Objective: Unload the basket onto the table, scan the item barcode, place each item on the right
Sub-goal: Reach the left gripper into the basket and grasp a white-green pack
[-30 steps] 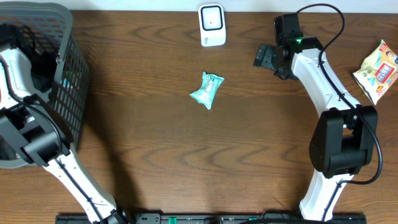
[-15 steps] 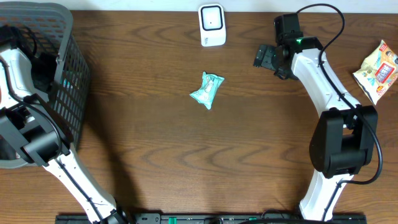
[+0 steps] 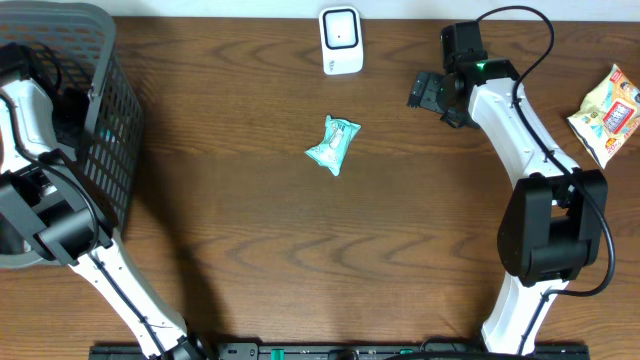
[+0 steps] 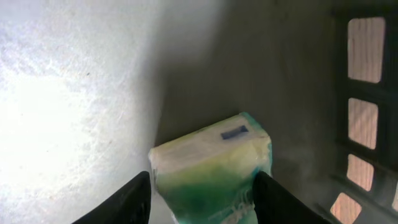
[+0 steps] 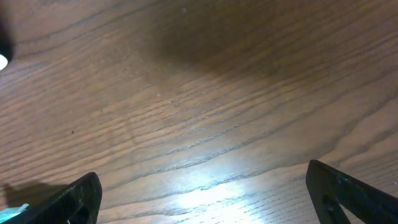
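Note:
In the left wrist view a green-and-white packet [image 4: 211, 155] with a small blue label lies on the pale floor of the basket. My left gripper [image 4: 202, 178] is down inside the basket, and its black fingers [image 4: 140, 196] press on both sides of the packet. The white barcode scanner [image 3: 340, 40] stands at the table's far edge. A teal packet [image 3: 332, 145] lies on the wood below the scanner. To the right of the scanner, my right gripper [image 3: 428, 93] hangs open above bare wood [image 5: 205, 180], holding nothing.
The dark mesh basket [image 3: 112, 120] fills the table's left end, with the left arm reaching into it. A yellow snack bag [image 3: 608, 112] lies at the far right edge. The basket's mesh wall [image 4: 367, 106] stands close on the right of the left gripper.

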Tool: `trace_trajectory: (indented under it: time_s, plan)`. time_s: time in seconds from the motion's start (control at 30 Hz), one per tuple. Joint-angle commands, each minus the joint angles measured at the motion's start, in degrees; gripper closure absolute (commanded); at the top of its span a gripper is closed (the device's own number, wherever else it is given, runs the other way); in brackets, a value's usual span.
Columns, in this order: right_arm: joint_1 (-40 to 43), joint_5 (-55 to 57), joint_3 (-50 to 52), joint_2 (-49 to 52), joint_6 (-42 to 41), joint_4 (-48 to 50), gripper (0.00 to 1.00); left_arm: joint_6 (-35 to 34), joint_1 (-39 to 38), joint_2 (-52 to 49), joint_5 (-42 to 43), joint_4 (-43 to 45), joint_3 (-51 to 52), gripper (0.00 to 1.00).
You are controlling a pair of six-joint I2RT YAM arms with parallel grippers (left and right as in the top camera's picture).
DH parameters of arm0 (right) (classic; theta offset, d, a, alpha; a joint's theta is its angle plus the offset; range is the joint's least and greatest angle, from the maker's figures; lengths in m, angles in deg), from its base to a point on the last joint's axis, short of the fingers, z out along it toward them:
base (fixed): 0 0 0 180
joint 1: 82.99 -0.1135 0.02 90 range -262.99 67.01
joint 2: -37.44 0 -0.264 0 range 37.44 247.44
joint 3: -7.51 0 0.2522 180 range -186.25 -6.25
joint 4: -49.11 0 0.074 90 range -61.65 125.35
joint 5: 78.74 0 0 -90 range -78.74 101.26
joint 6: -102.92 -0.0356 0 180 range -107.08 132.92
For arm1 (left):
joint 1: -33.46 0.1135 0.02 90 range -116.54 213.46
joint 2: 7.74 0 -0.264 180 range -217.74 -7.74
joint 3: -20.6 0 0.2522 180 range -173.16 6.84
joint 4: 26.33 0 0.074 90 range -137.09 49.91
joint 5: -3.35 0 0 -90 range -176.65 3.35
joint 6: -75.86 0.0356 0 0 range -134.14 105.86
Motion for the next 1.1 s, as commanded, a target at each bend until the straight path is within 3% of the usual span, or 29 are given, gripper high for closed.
trace_trajectory:
  time_s: [0.0, 0.1, 0.2, 0.23, 0.53, 1.0, 1.07]
  plan:
    - [-0.55, 0.31, 0.37, 0.48, 0.61, -0.15, 0.01, -0.9, -0.28, -2.14, -0.96, 1.57, 2.4, 0.48]
    - [-0.55, 0.31, 0.37, 0.48, 0.61, -0.15, 0.01, -0.87, -0.61, -2.14, -0.98, 2.1, 3.91, 0.52]
    - [-0.57, 0.31, 0.37, 0.48, 0.61, -0.15, 0.01, -0.7, -0.61, -2.12, -0.94, 1.62, 3.98, 0.87]
    - [-0.55, 0.31, 0.37, 0.48, 0.61, -0.13, 0.01, -0.7, -0.59, -1.97, -0.81, 1.57, 3.96, 0.92]
    - [-0.57, 0.28, 0.37, 0.48, 0.61, -0.15, 0.01, -0.68, 1.97, 6.6, -0.52, 0.26, 3.65, 0.92]
    - [-0.55, 0.31, 0.37, 0.48, 0.61, -0.15, 0.01, -0.59, 5.09, 35.69, -0.52, -2.69, 3.65, 0.92]
    - [-0.57, 0.31, 0.37, 0.48, 0.61, -0.15, 0.01, 4.22, 4.13, 39.26, 0.13, -1.81, 3.65, 0.93]
